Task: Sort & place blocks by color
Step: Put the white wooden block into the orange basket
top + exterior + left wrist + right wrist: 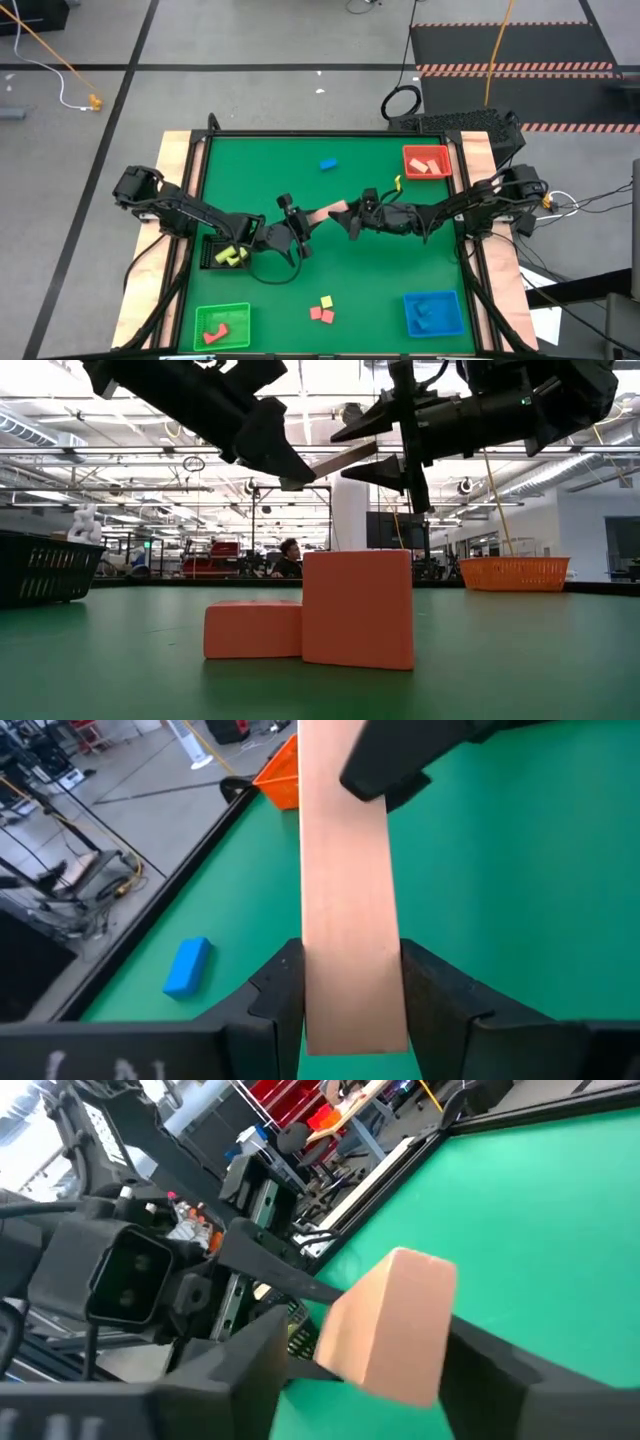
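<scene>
Above the middle of the green table [400, 270], the two arms meet around one pale tan bar [322, 213] held off the surface. The left gripper [296, 226] pinches one end of the bar between its fingers [280, 995], as the left wrist view shows plainly. The right gripper [352, 217] has the other end between its fingers [500, 1355], which stand spread to either side of the wood; whether they press on it I cannot tell.

At the upper right of the high view an orange-red tray [427, 162] holds tan blocks. At the lower right a blue tray [433, 313] holds blue blocks, and at the lower left a green tray [221, 326] holds a red piece. A black bin [227, 251] at centre left holds yellow pieces.

Loose on the table are a blue block [328, 164] toward the upper middle and, at lower centre, two red blocks [321, 314] with a yellow block [326, 301] touching them.
</scene>
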Controlling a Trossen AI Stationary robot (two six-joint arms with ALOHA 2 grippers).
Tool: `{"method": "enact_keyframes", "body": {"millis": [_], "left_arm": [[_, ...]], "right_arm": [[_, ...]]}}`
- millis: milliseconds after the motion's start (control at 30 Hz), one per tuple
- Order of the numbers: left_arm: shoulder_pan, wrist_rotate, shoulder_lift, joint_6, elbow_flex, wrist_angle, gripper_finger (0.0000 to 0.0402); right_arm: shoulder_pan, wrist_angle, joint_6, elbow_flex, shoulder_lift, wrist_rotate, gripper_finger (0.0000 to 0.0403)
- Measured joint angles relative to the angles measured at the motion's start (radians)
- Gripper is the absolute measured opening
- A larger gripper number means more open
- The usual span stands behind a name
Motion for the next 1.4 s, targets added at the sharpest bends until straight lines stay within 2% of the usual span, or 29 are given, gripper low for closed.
{"method": "enact_keyframes", "body": {"millis": [233,333,500,667,933,1400], "left_arm": [[0.0,-0.011,-0.001,0.006,0.0,0.002,0.0131],[0.002,-0.006,-0.001,0.006,0.0,0.011,0.0169],[-0.001,0.005,-0.001,-0.012,0.0,0.037,0.0244],[0.0,0.001,-0.001,-0.012,0.0,0.072,0.0266],[0.0,0.0,-0.001,-0.092,0.0,0.072,0.0242],[0.017,0.0,-0.001,-0.113,0.0,0.073,0.0194]], "right_arm": [[0.0,0.012,-0.069,0.0,0.0,0.003,0.0071],[-0.001,0.016,-0.105,0.002,0.0,0.0,0.0042],[-0.001,0.004,-0.147,0.001,0.0,-0.016,0.0041],[-0.033,-0.025,-0.181,0.0,-0.01,-0.034,0.0041],[-0.144,-0.274,-0.234,-0.001,-0.119,-0.032,0.0041],[-0.419,-0.907,-0.332,-0.001,-0.527,-0.023,0.0041]]}}
